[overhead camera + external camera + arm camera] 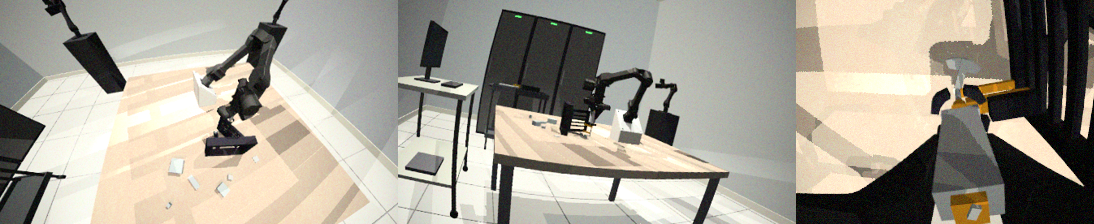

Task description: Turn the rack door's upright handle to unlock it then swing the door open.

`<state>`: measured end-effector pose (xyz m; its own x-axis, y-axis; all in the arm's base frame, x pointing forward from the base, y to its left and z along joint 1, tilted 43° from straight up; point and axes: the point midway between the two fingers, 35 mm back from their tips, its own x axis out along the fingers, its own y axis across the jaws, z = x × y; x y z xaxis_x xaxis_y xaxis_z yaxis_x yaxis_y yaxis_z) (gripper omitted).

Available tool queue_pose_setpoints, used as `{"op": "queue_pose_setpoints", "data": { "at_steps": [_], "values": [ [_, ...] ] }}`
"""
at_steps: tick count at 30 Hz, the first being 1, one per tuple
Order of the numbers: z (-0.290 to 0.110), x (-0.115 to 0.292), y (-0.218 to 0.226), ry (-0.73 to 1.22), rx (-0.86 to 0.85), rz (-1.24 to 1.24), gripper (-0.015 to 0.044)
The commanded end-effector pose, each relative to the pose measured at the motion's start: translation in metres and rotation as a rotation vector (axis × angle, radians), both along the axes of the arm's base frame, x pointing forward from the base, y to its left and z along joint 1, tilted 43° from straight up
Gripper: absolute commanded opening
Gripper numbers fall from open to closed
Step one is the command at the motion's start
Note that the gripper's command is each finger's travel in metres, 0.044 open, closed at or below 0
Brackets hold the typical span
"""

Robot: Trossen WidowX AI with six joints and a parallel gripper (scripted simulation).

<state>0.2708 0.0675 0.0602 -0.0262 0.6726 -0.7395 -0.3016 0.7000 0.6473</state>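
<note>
The rack frame (211,148) (564,118) stands upright on the table. Its dark slatted door (231,130) (585,122) (1055,60) stands partly open, swung out at a slant from the frame toward the arm. The exact angle is hard to judge. My gripper (962,140) (592,118) is shut on the grey upright handle (965,145), with a dark fingertip on each side of it. An orange bar (998,87) runs from beside the fingertips toward the door. How far the handle is turned is not clear; the fingers hide part of it.
Several small pale blocks, among them a larger one (176,166), a long one (193,183) and another (222,189), lie on the table (154,118) (532,142) beyond the frame. The arm's white base block (205,95) (626,131) stands behind the gripper.
</note>
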Motion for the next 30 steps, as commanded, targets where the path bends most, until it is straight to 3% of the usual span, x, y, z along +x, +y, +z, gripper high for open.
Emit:
{"op": "queue_pose_setpoints", "data": {
  "at_steps": [1,30],
  "values": [
    [0.005,0.0,0.006,0.041,0.005,-0.051,0.0016],
    [0.042,0.01,0.045,0.308,-0.001,-0.343,0.0016]
  ]
}}
